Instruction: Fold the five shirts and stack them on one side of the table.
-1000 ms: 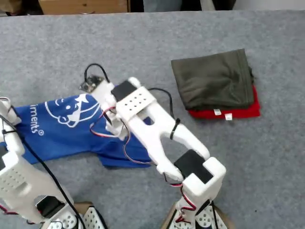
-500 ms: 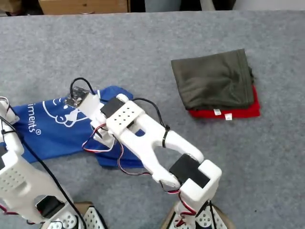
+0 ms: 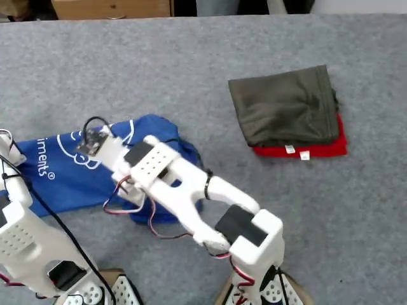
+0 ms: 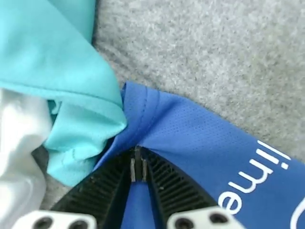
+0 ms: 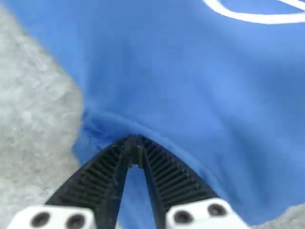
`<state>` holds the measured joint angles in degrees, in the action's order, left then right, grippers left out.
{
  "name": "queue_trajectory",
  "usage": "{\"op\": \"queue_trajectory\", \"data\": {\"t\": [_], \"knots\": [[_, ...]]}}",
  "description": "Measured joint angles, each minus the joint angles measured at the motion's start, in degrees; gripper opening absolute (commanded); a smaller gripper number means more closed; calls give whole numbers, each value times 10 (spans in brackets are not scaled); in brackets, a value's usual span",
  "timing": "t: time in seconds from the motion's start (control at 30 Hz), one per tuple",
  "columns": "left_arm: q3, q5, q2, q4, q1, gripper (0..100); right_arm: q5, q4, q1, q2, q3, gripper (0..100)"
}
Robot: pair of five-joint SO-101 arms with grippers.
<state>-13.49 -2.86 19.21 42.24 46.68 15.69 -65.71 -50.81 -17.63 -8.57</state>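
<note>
Closest to me, my left end effector (image 4: 138, 164) is clamped on the blue shirt (image 4: 200, 143) of fine mesh fabric with white print. Its 2 black ribbed fingers (image 4: 107, 183) are pressed together over a pinched hem at the shirt's edge. A crumpled turquoise shirt (image 4: 62, 71) of smooth fabric touches that same edge, and a shiny white garment (image 4: 19, 143) lies just beside it. Both rest on the grey felt worktop (image 4: 214, 47).

My right end effector (image 5: 135, 152) is likewise closed on the blue shirt. It grips a raised fold close to where the cloth meets the worktop, and a curve of white print shows beyond the tips.

From above, my 2 white arms rise from the near edge of the worktop. The left arm (image 3: 22, 238) stands at the near left corner. The right arm (image 3: 184, 190) stretches leftward over the blue shirt, its wrist above the printed area. The shirt lies flat on the left part of the worktop, with its right portion bunched and doubled over under my right arm.

Farther off on the right, well apart from the blue shirt, an olive-green folded shirt (image 3: 285, 105) sits on top of a red folded shirt (image 3: 318, 147). The red one's edge, with 2 small white tags, shows along the near side. A brown box (image 3: 111, 7) stands at the far edge of the worktop.
</note>
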Motion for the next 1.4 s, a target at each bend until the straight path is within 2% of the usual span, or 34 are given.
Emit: {"op": "queue_trajectory", "data": {"t": [0.3, 0.6, 0.8, 0.97, 1.23, 1.4], "knots": [[0, 0, 0, 0, 0, 30, 1, -125, -54, 4, 0, 12], [0, 0, 0, 0, 4, 30, 1, -181, -64, 57, 0, 13], [0, 0, 0, 0, 4, 30, 1, -177, 6, 64, 0, 13], [0, 0, 0, 0, 4, 30, 0, -105, 51, 63, -40, 13], [0, 0, 0, 0, 4, 30, 1, -45, 1, 33, -127, 13], [0, 1, 0, 0, 4, 30, 1, -44, 7, 45, -127, 13]]}}
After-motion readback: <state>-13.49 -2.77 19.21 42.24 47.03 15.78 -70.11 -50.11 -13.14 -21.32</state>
